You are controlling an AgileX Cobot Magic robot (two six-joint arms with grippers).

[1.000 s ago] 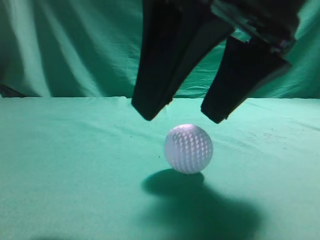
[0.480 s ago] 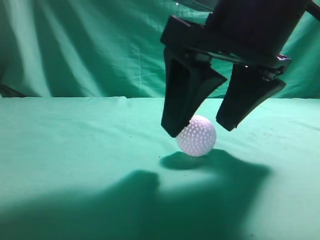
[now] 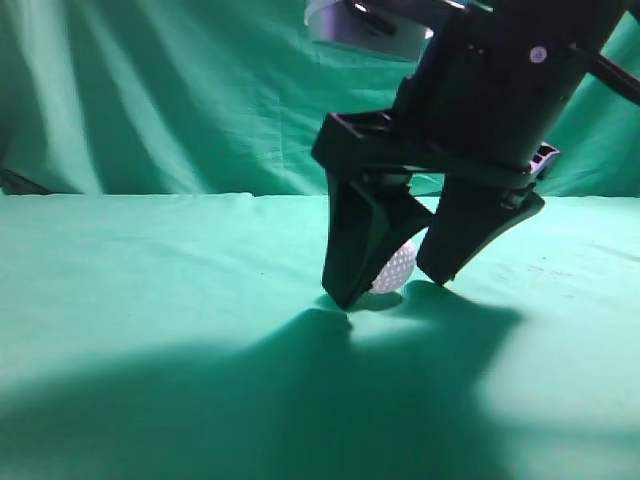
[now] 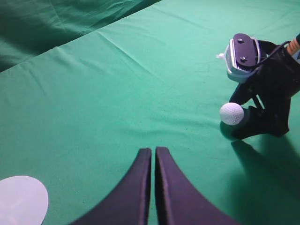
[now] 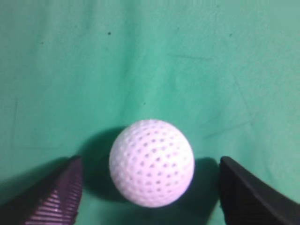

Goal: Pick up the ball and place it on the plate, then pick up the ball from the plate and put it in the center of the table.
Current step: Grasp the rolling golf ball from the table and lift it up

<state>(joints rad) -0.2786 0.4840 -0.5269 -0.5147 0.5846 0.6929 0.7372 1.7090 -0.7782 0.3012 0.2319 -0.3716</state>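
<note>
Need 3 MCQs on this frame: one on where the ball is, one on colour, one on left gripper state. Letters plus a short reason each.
1. Where is the golf ball?
A. On the plate
B. On the table between the right gripper's open fingers
C. Lifted clear of the cloth

2. What colour is the cloth covering the table?
A. Teal-green
B. Grey
C. Red

3. How does the left gripper stand?
A. Wide open
B. Shut on the ball
C. Shut, holding nothing

Answers:
1 B: the right wrist view shows the ball resting on the cloth, with a gap to a finger of the right gripper on each side.
2 A: every view shows teal-green cloth.
3 C: the left wrist view shows its fingers pressed together, the ball far off and the plate at lower left.
</note>
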